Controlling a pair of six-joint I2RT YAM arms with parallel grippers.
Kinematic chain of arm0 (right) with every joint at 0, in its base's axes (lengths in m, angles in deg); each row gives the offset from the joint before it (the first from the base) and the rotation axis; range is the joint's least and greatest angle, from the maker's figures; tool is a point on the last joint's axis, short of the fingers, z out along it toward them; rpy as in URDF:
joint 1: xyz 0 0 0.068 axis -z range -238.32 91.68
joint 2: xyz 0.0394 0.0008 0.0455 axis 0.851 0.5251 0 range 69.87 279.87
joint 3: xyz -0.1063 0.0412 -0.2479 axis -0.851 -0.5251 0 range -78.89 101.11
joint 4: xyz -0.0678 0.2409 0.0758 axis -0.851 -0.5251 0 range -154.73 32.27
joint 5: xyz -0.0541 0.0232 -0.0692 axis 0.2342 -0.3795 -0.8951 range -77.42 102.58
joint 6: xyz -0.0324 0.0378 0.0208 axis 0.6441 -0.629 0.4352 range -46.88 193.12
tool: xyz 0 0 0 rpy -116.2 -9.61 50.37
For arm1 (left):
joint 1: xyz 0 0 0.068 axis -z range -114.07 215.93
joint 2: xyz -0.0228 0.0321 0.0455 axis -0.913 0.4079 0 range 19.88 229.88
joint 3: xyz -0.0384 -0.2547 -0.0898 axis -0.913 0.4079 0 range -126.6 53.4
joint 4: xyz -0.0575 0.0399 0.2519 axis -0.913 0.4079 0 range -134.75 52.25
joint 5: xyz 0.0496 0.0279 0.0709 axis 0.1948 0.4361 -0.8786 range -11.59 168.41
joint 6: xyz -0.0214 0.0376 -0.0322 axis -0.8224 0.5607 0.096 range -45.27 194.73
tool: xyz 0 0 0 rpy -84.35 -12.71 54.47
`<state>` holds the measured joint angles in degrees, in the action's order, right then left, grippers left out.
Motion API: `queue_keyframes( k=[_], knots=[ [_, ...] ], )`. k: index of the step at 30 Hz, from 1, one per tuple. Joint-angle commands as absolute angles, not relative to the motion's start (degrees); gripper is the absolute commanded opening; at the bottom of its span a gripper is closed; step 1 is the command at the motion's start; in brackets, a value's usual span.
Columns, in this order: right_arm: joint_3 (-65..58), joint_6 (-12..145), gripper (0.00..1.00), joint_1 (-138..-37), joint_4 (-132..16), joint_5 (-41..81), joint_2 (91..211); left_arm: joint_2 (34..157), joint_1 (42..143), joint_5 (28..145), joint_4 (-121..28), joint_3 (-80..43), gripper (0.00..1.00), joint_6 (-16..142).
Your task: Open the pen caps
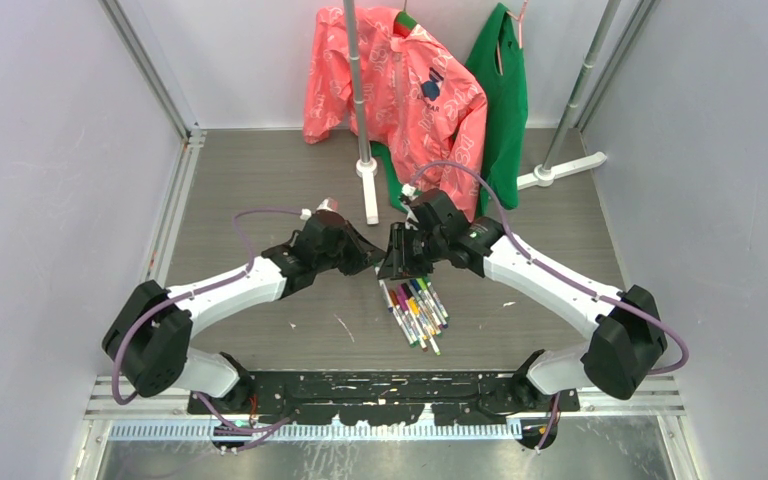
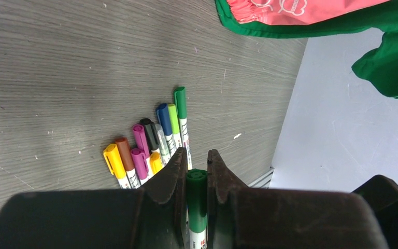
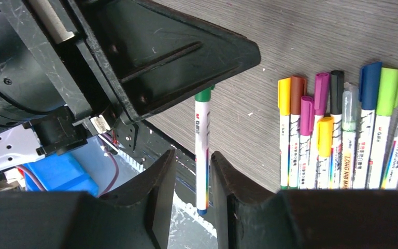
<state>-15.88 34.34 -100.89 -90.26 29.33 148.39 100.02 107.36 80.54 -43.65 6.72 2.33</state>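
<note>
My left gripper (image 2: 197, 161) is shut on the green cap (image 2: 196, 199) of a white-barrelled pen and holds it above the table. In the right wrist view that pen (image 3: 202, 150) hangs from the left gripper (image 3: 186, 57), with its green cap (image 3: 203, 95) just showing. My right gripper (image 3: 193, 158) is open around the barrel's lower end, with a gap on its left side. In the top view the two grippers, left (image 1: 372, 262) and right (image 1: 400, 262), meet nose to nose. Several capped pens (image 1: 415, 312) lie side by side on the table, and also show in the left wrist view (image 2: 150, 145) and the right wrist view (image 3: 342, 140).
A pink garment (image 1: 400, 80) and a green one (image 1: 505, 100) hang from a rack at the back. The rack's white feet (image 1: 368, 185) (image 1: 565, 170) rest on the table. A black rail (image 1: 380, 385) runs along the near edge.
</note>
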Motion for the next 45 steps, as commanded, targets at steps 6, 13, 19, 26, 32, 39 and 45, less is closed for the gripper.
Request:
queue_keyframes(
  k=[6,13,19,26,32,39,45],
  knots=[
    [-17.2,33.2,0.37,-102.1,-85.4,31.0,150.3,100.9,106.5,80.9,-47.2,4.5,0.00,-0.2],
    [-17.4,33.7,0.37,-102.1,-85.2,31.0,151.3,100.9,106.0,81.8,-47.0,3.6,0.00,-0.2],
    [-18.1,33.8,0.27,-102.1,-85.3,31.0,152.0,100.9,105.3,82.4,-47.3,3.9,0.00,-0.3],
    [-19.1,34.5,0.01,-102.1,-86.1,31.1,151.7,102.7,104.0,82.8,-49.3,3.7,0.00,-1.6],
    [-22.7,35.0,0.01,-102.1,-86.0,31.5,149.4,104.6,100.9,84.5,-51.6,2.6,0.00,-2.1],
    [-29.2,33.7,0.01,-102.7,-83.1,30.5,146.2,107.2,96.7,86.5,-54.8,2.4,0.00,-3.2],
    [-32.3,33.2,0.01,-105.8,-81.2,28.0,145.6,110.1,93.7,86.7,-59.0,2.8,0.00,-5.1]
  ],
)
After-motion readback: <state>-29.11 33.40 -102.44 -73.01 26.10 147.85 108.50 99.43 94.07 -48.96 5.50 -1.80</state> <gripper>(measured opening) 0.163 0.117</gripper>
